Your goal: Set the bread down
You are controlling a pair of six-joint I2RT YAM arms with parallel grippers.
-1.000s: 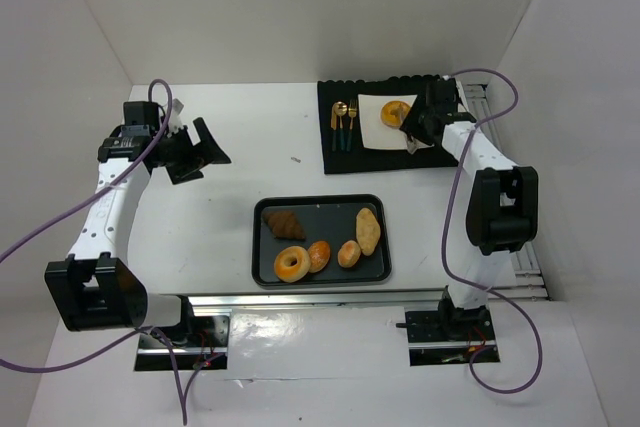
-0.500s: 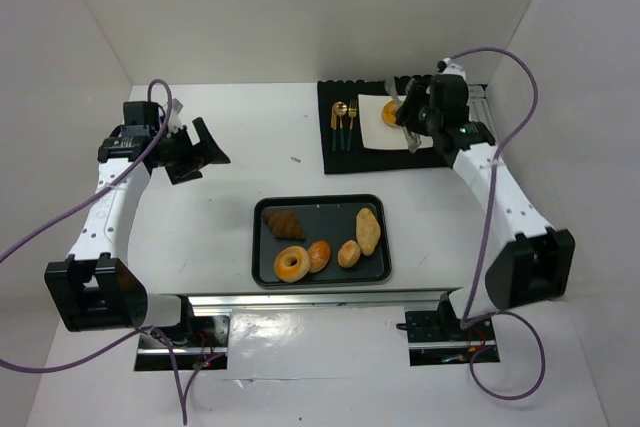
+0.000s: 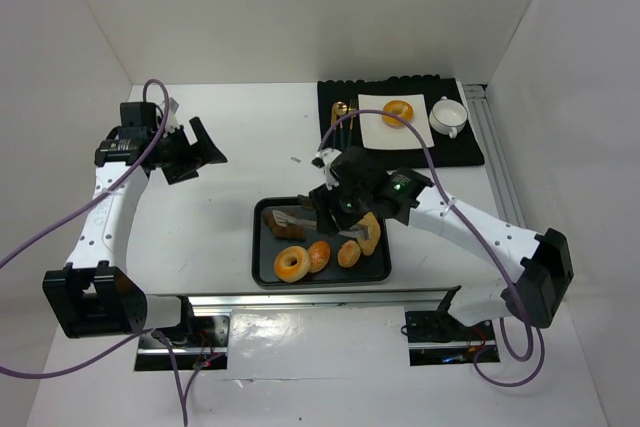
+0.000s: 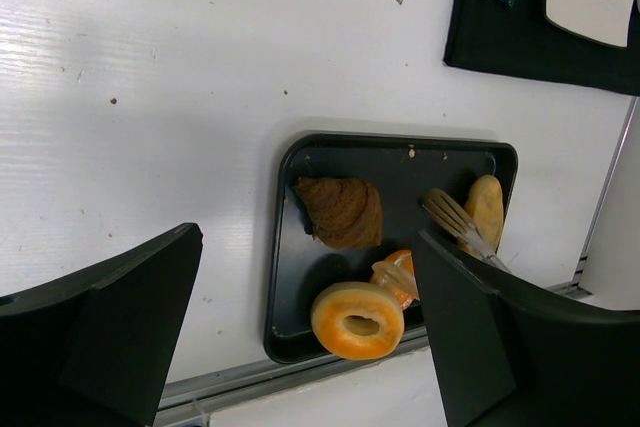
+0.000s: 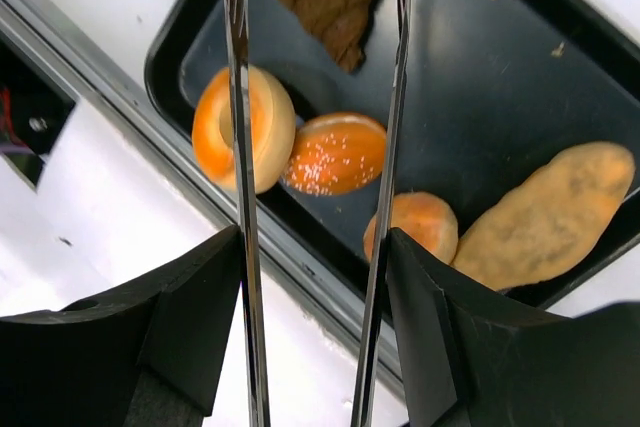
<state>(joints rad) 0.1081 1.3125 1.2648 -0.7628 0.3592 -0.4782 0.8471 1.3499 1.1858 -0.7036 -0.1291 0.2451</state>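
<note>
On the left, my left gripper [image 3: 200,150] hangs above the white table [image 3: 230,117], well apart from the work, with its fingers spread wide and nothing between them. In the middle is the black tray [image 4: 380,162] with five pieces of the bread. The dark croissant [image 4: 342,211] lies at its left and the ring doughnut [image 3: 291,264] at the near side. Beside the doughnut come an orange round bun [image 3: 319,254], a paler bun [image 3: 348,253] and the oblong roll [image 3: 368,233] at the right.

Over this tray my right gripper [image 5: 315,247] clamps a pair of metal tongs [image 5: 238,147]. The two blades stand apart and carry nothing. In the wrist view they run above the doughnut and the orange bun and reach toward the croissant (their tips are cut off by the frame, so I cannot tell which piece they aim at).

Further right and at the far side, the second doughnut [image 3: 397,112] already lies on a white napkin [image 3: 372,105] on the black mat [image 3: 455,152], near a cup [image 3: 447,115].

I judge that I am at the start of the next pick. The tongs must come down with one blade on each side of a single piece and close gently. Then they must lift it clear of its neighbours and carry it to the mat
</note>
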